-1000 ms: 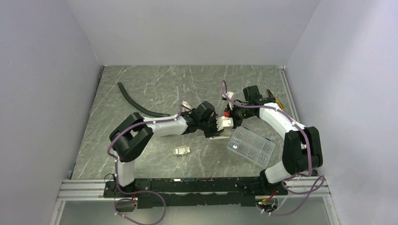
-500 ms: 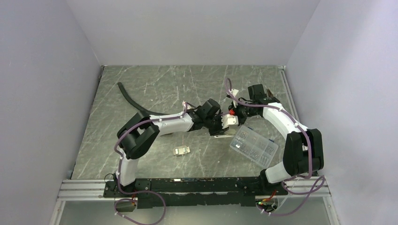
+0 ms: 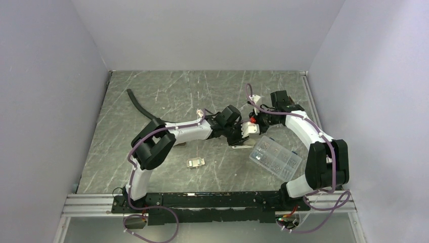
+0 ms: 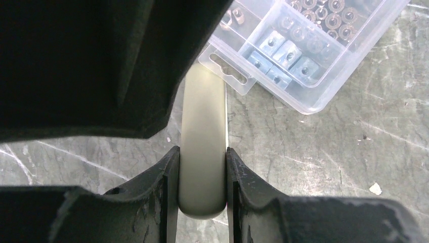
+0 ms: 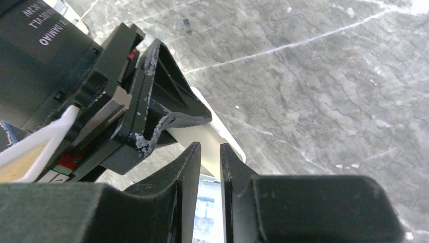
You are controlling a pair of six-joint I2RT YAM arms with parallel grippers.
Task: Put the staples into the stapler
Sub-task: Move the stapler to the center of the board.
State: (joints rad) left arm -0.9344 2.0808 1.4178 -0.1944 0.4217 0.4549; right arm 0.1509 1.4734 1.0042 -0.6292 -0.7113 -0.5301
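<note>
Clamped tight between the left gripper's [image 4: 202, 174] black fingers: the stapler [image 4: 202, 121] — smooth, pale olive, round-ended, over the marbled table [image 4: 329, 167], beside the clear box [image 4: 324, 96]. Alongside, right gripper [image 5: 209, 162] almost closed — impossible to tell whether gripping. Farther off, "DAMIAO" lettering [image 5: 55, 30].

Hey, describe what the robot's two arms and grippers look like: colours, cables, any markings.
Both the left arm and right arm have white shells between bulky black joints, with a mauve cable looping along each. The left gripper and right gripper have black wedge-shaped fingers, scuffed whitish. White lettering marks one black housing.
</note>
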